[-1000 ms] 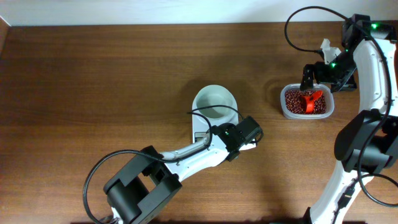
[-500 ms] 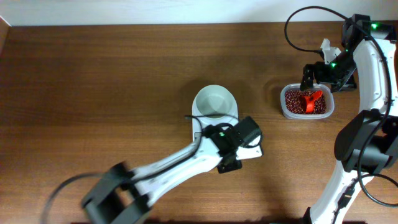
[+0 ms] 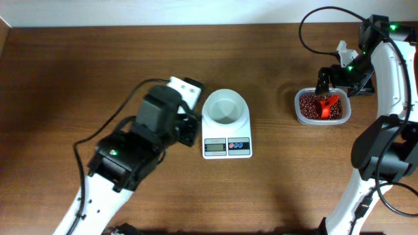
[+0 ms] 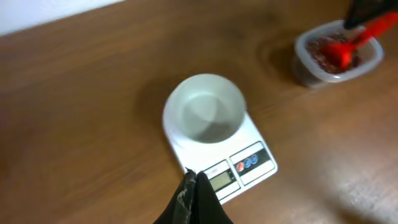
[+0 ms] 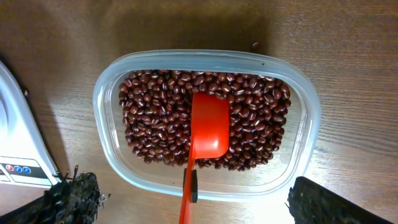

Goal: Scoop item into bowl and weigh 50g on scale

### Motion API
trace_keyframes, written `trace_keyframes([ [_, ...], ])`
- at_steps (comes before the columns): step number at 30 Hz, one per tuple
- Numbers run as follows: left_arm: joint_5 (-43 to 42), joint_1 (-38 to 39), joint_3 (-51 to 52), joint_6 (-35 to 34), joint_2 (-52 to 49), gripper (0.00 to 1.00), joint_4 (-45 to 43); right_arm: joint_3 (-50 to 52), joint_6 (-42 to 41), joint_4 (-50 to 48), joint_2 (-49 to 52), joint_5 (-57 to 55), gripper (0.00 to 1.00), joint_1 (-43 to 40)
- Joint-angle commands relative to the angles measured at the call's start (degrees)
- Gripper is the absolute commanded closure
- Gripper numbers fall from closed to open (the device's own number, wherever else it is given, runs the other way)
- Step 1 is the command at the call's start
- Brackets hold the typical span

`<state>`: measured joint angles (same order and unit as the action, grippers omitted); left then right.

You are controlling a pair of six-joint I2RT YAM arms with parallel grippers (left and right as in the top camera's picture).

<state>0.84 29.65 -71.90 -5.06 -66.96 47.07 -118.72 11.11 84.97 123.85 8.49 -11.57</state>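
Observation:
The white bowl point(image 3: 225, 108) stands empty on the white scale point(image 3: 227, 147). Both also show in the left wrist view, the bowl point(image 4: 205, 115) and the scale point(image 4: 252, 165). The red-brown beans point(image 3: 312, 108) fill a clear tub point(image 3: 300, 116) at the right, with a red scoop point(image 3: 326, 103) lying on them. My right gripper point(image 5: 196, 199) is open above the tub. The scoop's handle point(image 5: 188, 180) lies between its fingers, untouched, and the beans point(image 5: 149, 118) lie beyond. My left gripper point(image 3: 193, 130) is shut and empty just left of the scale; its closed fingertips point(image 4: 193, 180) are raised beside the bowl.
The clear tub also shows in the left wrist view point(image 4: 367, 62) at the far right. A corner of the scale point(image 5: 15, 143) shows at the left of the right wrist view. The right arm's base point(image 3: 382, 156) stands at the table's front edge.
My left arm has swung from the front right of the scale to its left side, uncovering the scale's display. The right arm, tub and scoop have not moved.

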Motion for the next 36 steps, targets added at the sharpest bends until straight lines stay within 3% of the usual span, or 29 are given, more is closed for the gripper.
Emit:
trace_keyframes([
  [1,0.0,-3.2,-0.8,-2.4,0.5,1.0,3.1,-1.2,0.3,-0.2,0.2,-0.1,0.01,0.3],
  [7,-0.1,-3.2,0.0,-2.4,-3.1,1.0,9.9,-1.2,0.3,-0.2,0.2,-0.1,0.01,0.3],
  [9,-4.3,-1.3,1.3,4.9,-6.8,1.0,10.7,-1.2,0.3,-0.2,0.2,-0.1,0.01,0.3],
  [12,-3.7,3.4,2.9,6.0,-14.1,1.0,10.3,-1.2,0.3,-0.2,0.2,-0.1,0.01,0.3],
  [17,1.0,4.1,2.9,6.0,-29.3,1.0,-1.2,-1.2,0.3,-0.2,0.2,-0.1,0.01,0.3],
  [21,1.1,-1.7,2.9,6.0,-31.2,1.0,-11.5,-1.2,0.3,-0.2,0.2,-0.1,0.01,0.3],
  [25,0.8,-4.3,2.5,7.3,-31.2,1.0,-15.9,-1.2,0.3,-0.2,0.2,-0.1,0.01,0.3],
  [30,-3.9,-4.2,1.3,10.8,-31.2,1.0,-12.9,-1.2,0.3,-0.2,0.2,-0.1,0.01,0.3],
  [36,-5.4,3.8,1.3,11.0,-31.2,1.0,1.5,-1.2,0.3,-0.2,0.2,-0.1,0.01,0.3],
])
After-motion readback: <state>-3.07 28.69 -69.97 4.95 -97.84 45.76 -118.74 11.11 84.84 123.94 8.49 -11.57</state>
